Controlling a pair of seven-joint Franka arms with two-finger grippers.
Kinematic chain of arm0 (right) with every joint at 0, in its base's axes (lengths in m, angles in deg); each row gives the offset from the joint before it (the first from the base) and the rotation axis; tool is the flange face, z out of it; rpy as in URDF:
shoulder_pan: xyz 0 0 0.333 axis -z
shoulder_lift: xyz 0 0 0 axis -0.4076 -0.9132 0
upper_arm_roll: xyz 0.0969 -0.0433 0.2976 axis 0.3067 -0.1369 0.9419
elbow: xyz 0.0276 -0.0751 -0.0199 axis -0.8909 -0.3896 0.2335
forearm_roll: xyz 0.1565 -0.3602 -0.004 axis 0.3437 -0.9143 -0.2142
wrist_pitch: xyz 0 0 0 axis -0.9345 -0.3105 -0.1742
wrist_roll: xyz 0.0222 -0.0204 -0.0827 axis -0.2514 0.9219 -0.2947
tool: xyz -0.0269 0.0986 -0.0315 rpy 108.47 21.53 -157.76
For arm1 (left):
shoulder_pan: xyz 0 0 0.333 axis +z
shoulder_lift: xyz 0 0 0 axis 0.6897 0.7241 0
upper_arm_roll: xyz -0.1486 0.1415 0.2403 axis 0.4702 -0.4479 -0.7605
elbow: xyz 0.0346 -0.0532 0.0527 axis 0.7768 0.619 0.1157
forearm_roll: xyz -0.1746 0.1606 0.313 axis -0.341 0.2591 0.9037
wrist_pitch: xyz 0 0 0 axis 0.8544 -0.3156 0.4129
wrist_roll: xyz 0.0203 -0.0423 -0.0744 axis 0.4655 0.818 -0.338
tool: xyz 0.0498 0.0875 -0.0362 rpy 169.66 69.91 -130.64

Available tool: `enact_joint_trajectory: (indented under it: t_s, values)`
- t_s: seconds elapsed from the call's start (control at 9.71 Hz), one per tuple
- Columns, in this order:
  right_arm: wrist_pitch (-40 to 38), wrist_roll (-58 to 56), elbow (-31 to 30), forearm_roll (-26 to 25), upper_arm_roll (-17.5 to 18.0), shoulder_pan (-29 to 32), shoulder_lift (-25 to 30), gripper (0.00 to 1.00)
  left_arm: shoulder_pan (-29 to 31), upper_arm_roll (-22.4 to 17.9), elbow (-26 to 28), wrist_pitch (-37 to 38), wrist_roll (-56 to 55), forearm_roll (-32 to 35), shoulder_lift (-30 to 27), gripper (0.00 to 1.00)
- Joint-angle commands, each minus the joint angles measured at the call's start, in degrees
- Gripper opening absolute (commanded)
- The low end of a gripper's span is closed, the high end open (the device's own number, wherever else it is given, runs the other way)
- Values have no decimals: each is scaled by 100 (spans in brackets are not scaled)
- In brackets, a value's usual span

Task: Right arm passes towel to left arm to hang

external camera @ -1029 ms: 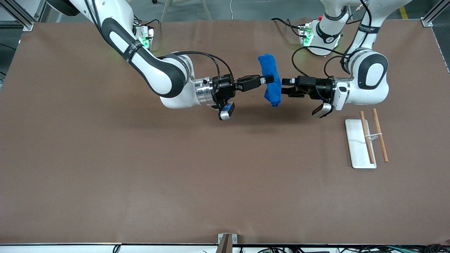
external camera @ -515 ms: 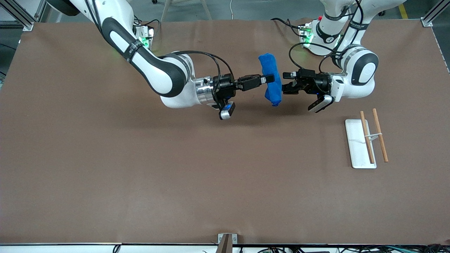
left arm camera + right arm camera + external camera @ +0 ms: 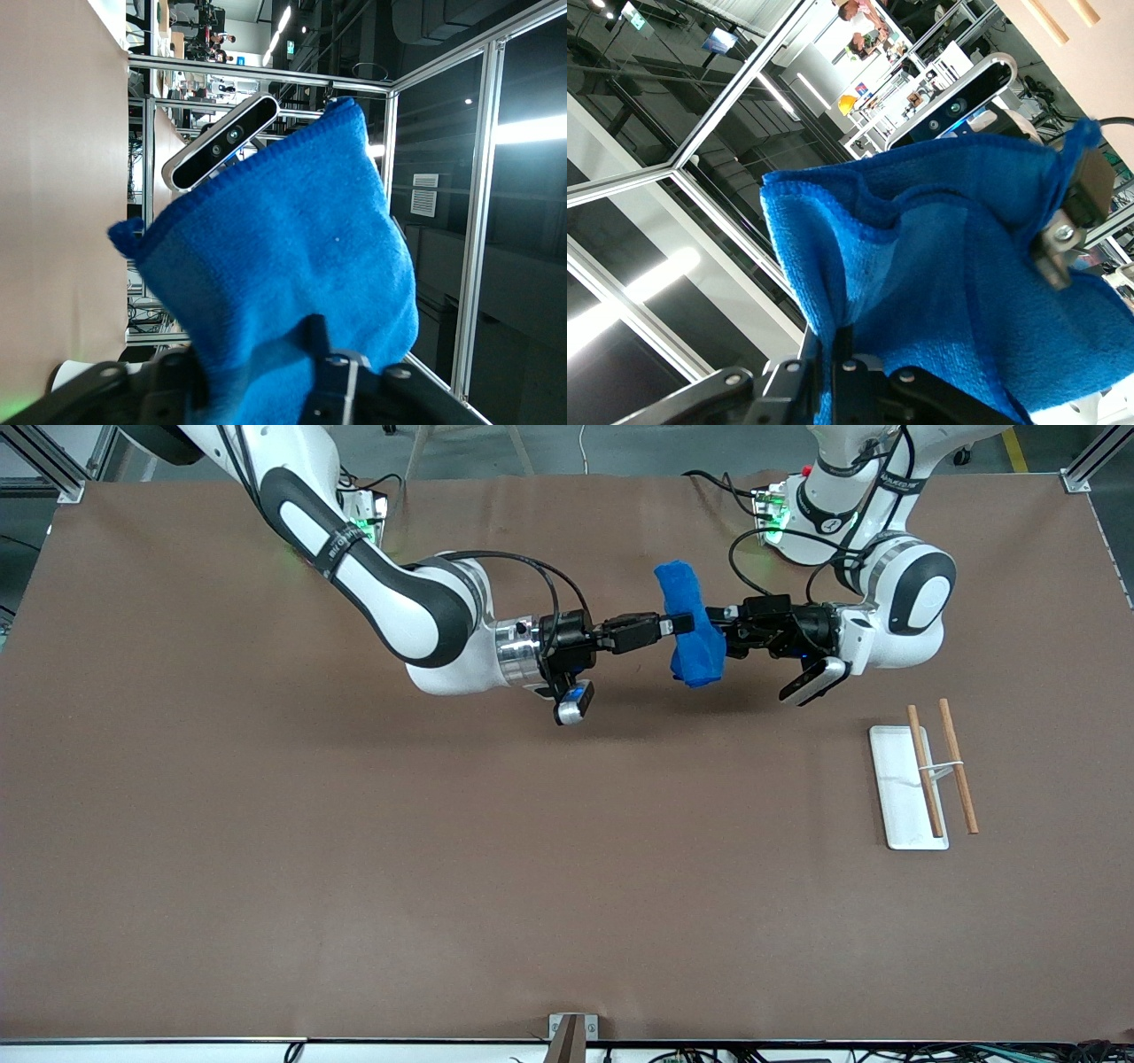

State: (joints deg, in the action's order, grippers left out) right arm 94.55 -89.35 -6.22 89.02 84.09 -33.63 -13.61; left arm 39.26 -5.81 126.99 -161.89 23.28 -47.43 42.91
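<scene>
Towel [image 3: 694, 633] hangs above the counter's [image 3: 354, 850] middle near the base edge, pinched in our right tool [image 3: 678, 624]; our left tool [image 3: 719, 640] is still closing on it. We release right only once left holds firm.

The bright blue microfibre towel [image 3: 694, 627], bunched in mid-air, covers the fingertips of the left gripper [image 3: 719, 638] in the front view, so their spread cannot be read there. In the left wrist view the cloth [image 3: 292, 266] fills the middle and runs off the lower edge, hiding the table past it. In the right wrist view the towel [image 3: 948, 266] is likewise cut off at the lower and side edges; the right gripper's [image 3: 680, 623] fingers show at the lower edge, pinching it.
</scene>
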Motion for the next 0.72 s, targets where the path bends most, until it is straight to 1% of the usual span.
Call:
enact_joint_trajectory:
  t_s: [0.0,0.31,0.51,0.62]
  values:
    - [72,-79,79,184,38,-26,-17,1,39,30,200,-60,178,1,-13,9]
    - [72,-79,79,184,38,-26,-17,2,240,3,42,-86,-137,729,4,4]
    - [81,-79,79,175,38,-18,-8,2,241,-49,-238,-113,-567,1194,66,1]
    - [203,-79,71,114,38,-9,10,10,232,-145,-353,-148,-830,1388,66,1]
